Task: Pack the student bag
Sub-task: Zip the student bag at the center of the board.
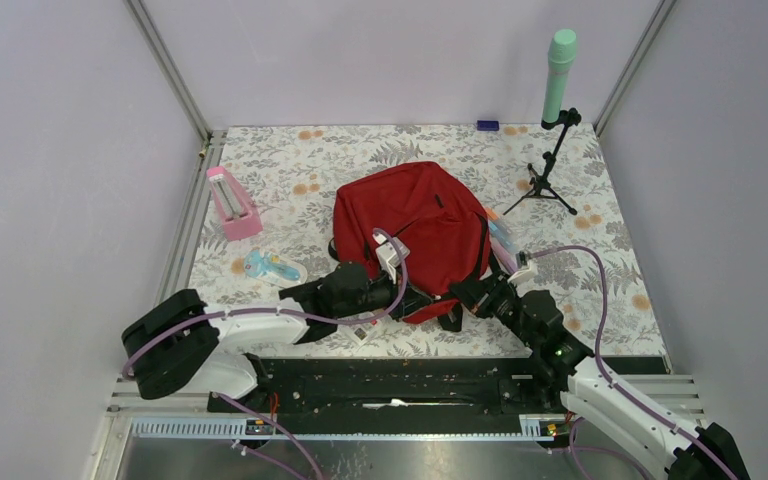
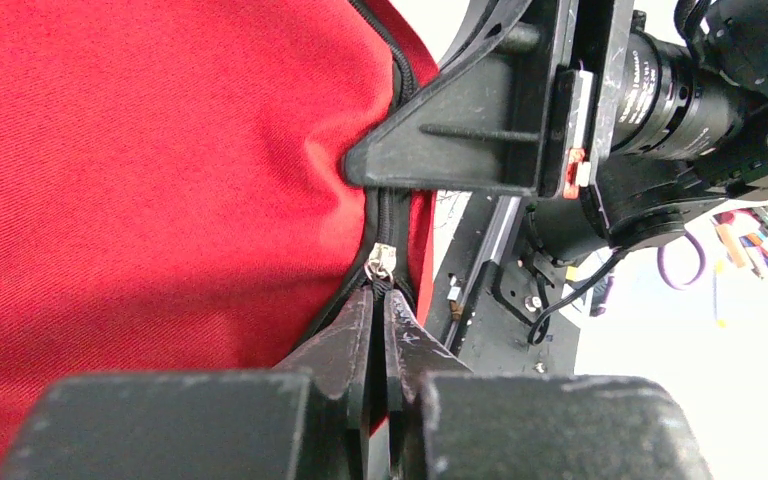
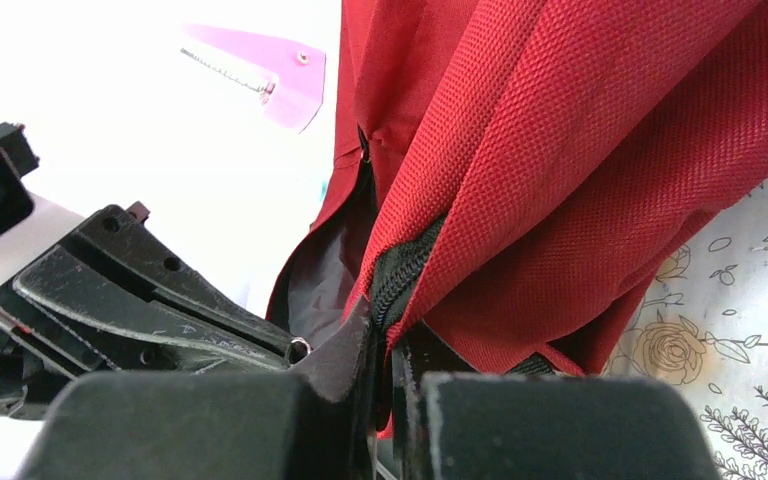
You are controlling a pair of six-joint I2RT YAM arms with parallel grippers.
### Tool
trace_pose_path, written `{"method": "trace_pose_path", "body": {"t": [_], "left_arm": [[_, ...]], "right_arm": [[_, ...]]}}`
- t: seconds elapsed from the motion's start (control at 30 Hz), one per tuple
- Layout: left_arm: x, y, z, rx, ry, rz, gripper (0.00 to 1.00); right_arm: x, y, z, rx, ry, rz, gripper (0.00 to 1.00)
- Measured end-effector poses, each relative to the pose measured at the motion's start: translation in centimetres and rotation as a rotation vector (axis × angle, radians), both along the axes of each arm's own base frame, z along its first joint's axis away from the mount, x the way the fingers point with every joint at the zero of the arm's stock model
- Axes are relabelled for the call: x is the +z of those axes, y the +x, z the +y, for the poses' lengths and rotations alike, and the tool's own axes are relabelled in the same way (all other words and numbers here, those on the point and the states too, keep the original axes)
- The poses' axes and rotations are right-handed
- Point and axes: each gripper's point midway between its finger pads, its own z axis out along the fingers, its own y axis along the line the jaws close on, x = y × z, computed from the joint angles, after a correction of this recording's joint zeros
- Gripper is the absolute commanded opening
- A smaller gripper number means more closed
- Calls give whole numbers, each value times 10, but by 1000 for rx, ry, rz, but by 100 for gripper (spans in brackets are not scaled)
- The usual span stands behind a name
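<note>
The red student bag (image 1: 415,225) lies in the middle of the table, its near edge between both arms. My left gripper (image 1: 407,293) is shut on the black zipper pull (image 2: 381,283) of the bag (image 2: 160,170), just below the metal slider (image 2: 383,262). My right gripper (image 1: 472,297) is shut on the bag's red edge and zipper tape (image 3: 400,280). In the right wrist view the bag (image 3: 580,150) gapes a little and the grey lining (image 3: 325,280) shows. The right gripper's finger (image 2: 460,140) shows close above the slider in the left wrist view.
A pink case (image 1: 232,201) stands at the left. A light blue item (image 1: 272,267) lies near the left arm. Coloured pens (image 1: 500,235) lie at the bag's right side. A small tripod (image 1: 550,165) with a green cylinder stands at the back right. A blue block (image 1: 487,126) sits by the back wall.
</note>
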Motion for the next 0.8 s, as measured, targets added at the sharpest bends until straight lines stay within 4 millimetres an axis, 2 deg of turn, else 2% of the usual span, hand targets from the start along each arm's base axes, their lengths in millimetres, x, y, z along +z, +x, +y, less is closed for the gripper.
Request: {"method": "trace_pose_path", "body": {"t": [0.4,0.6,0.8], "left_arm": [[6,11,42,141,97,-114,0],[-3,17,65,230,158,-121,0],[-21,31,85,326,245,-100,0]], "right_arm": [[6,10,-1,-41,-10,9,0],[8,11,-3,-51,-26,7,0],[5,11,-9,-67,-67,11,0]]}}
